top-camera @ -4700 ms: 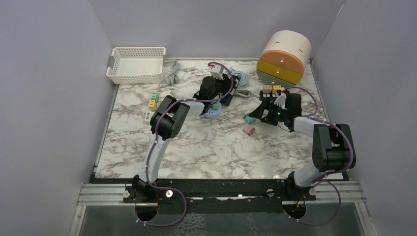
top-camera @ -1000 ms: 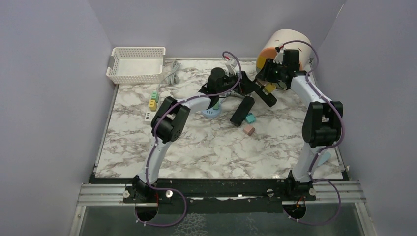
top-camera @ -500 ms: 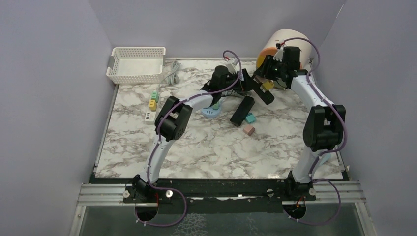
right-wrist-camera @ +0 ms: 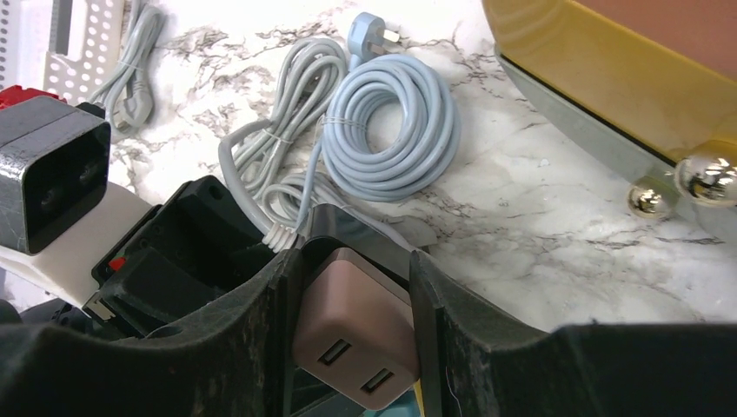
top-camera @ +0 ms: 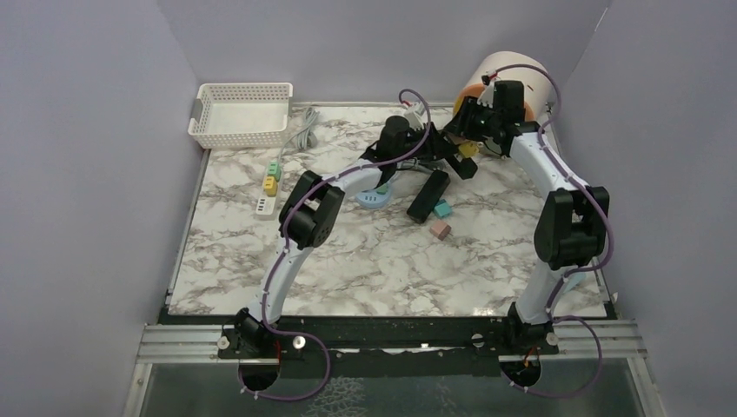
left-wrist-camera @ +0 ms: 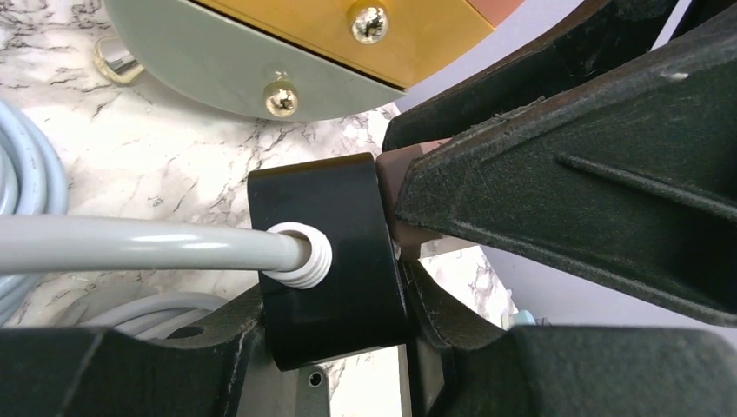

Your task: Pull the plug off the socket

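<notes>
socket strip (left-wrist-camera: 326, 261) is clenched at its cable end by left hand (left-wrist-camera: 335, 334) as anchor, while right hand (right-wrist-camera: 352, 304) grasps pink plug (right-wrist-camera: 343, 334), apparently not yet freed, raised over far-right tabletop (top-camera: 348, 252).

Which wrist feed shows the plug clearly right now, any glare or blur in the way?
Right wrist: the pink plug is sharp and evenly lit between the fingers; glare only on the drawer knobs. Left wrist: the black socket is in focus, but dark fingers crowd the frame and hide most of the plug. Top external: grasp too small.
</notes>
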